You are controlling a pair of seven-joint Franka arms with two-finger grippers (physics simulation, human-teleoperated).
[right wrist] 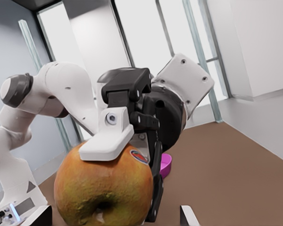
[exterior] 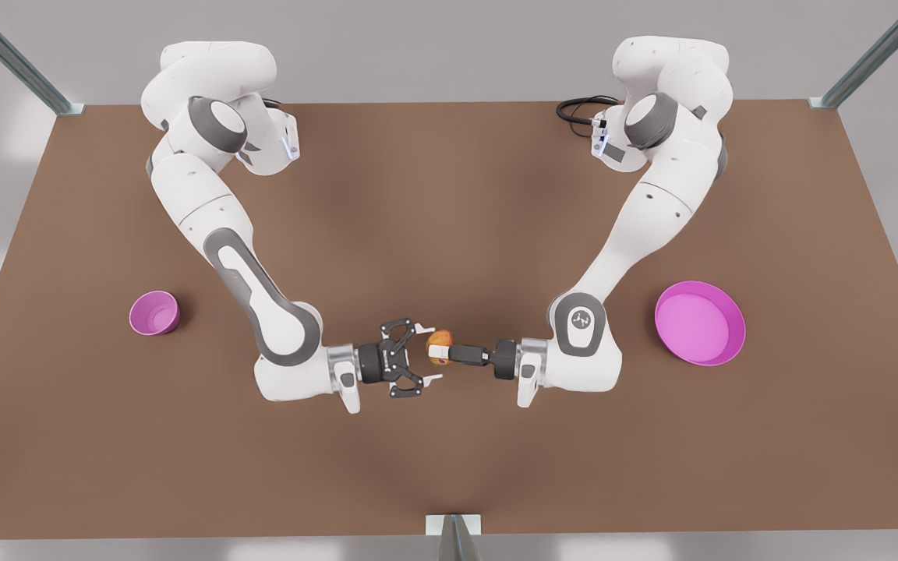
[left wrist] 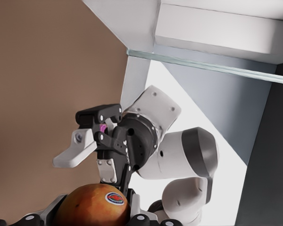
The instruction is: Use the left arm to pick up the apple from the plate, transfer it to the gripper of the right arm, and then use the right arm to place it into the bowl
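The apple [exterior: 440, 338] is up in the air over the middle of the brown table [exterior: 449, 202]. It is between the two claws.

The left gripper [exterior: 441, 347] comes in from the front view's right. It is clenched on the apple and holds it off the table. In the left wrist view the apple [left wrist: 92, 205] sits right at this claw, with a small sticker on its skin. In the right wrist view a white pad of the left gripper [right wrist: 132, 165] presses on top of the apple [right wrist: 104, 188].

The right gripper [exterior: 427, 354] comes in from the front view's left. Its fingers are spread wide apart, one on each side of the apple, and they do not squeeze it. The left wrist view shows the right gripper [left wrist: 92, 162] just past the apple, wide apart too.

The pink plate [exterior: 700, 323] lies far off on the front view's right, with nothing on it. The small pink bowl [exterior: 154, 312] stands far off on the front view's left
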